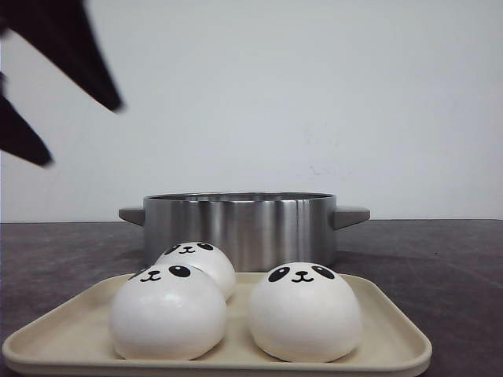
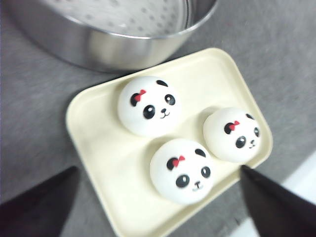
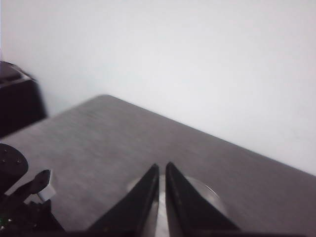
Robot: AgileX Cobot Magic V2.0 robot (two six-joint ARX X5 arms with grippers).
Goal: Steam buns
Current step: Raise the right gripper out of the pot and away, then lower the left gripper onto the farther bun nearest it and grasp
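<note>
Three white panda-face buns sit on a cream tray (image 1: 405,339): one front left (image 1: 167,314), one front right (image 1: 305,314), one behind (image 1: 200,263). In the left wrist view they carry red bows (image 2: 148,106) (image 2: 181,170) (image 2: 232,134) on the tray (image 2: 108,148). A fourth bun is not in view. My left gripper (image 1: 82,133) is open and empty, high above the table's left side; its jaws stand wide apart above the buns (image 2: 159,170). My right gripper (image 3: 163,166) is shut and empty, out of the front view.
A steel pot (image 1: 240,224) with side handles stands just behind the tray; its perforated steamer plate (image 2: 123,15) shows in the left wrist view. The pot's round shiny rim shows beyond the right fingers. Black equipment (image 3: 15,197) is beside it.
</note>
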